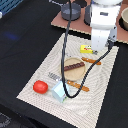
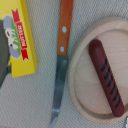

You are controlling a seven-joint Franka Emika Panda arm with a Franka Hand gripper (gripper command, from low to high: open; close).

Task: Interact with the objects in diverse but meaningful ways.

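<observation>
Exterior view: the white arm descended from the upper right of the frame over a striped placemat point(image 1: 95, 75), its gripper point(image 1: 95, 48) just above the yellow rectangular block point(image 1: 86, 49) at the mat's upper edge; whether the jaws were apart or together could not be told. A dark brown sausage-like stick point(image 1: 74, 66) lay on a round wooden plate point(image 1: 75, 73) at mid-frame. A red tomato-like ball point(image 1: 40, 87) and a pale blue carton point(image 1: 59, 92) sat near each other at lower left. Wrist view: an orange-handled knife point(image 2: 61, 60) lay between the block point(image 2: 20, 40) and the plate point(image 2: 80, 95), which held the stick point(image 2: 105, 75).
</observation>
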